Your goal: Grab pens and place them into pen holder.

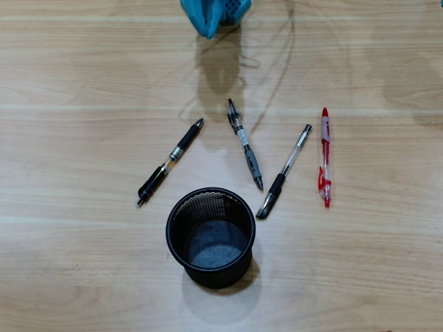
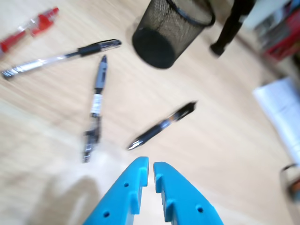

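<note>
Four pens lie in a fan on the wooden table. In the overhead view they are a black pen [image 1: 169,162], a grey-sleeved pen [image 1: 245,143], a clear pen with a black grip [image 1: 284,171] and a red pen [image 1: 324,157]. The black mesh pen holder [image 1: 168,232] stands upright and empty below them. My blue gripper [image 1: 211,17] is at the top edge, apart from all of them. In the wrist view the gripper [image 2: 151,164] is shut with nothing in it, and it hangs short of the black pen [image 2: 163,125]. Beyond are the grey-sleeved pen [image 2: 95,107], the clear pen [image 2: 61,58], the red pen [image 2: 30,28] and the holder [image 2: 164,28].
The wrist view, blurred, shows a white sheet [image 2: 281,112] at the right, a dark upright object [image 2: 229,28] behind the holder and something red [image 2: 283,37] at the top right. Bare wood surrounds the pens in the overhead view.
</note>
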Available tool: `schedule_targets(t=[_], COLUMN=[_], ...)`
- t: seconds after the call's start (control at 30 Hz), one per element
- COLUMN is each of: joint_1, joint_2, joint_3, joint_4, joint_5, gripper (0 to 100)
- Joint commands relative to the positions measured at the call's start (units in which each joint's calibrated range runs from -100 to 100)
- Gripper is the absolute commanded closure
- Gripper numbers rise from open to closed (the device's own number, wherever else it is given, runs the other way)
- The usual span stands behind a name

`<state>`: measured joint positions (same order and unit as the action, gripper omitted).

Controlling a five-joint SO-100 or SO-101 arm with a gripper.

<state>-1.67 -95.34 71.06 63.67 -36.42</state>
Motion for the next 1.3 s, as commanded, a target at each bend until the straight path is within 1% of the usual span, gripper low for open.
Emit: schedule_targets(t=[0.0, 0.13, 0.43, 0.7, 0.9, 0.97, 1.27], joint_1=[0.08, 0.17, 0.17, 0.17, 0.26, 0.17, -0.46], joint_2=[4.57, 9.36, 11.21, 12.47, 13.39, 17.17, 49.43], joint_3=[-7.83, -12.43, -9.28, -9.37, -8.83, -9.73, -23.7], joint_4=[7.06, 10.76, 10.93, 9.99, 8.52, 6.89, -0.09], joint_5=[-5.67, -8.72, -17.51, -20.81, -21.22, -21.22, -21.06], gripper=[98, 98, 98, 98, 98, 98, 98])
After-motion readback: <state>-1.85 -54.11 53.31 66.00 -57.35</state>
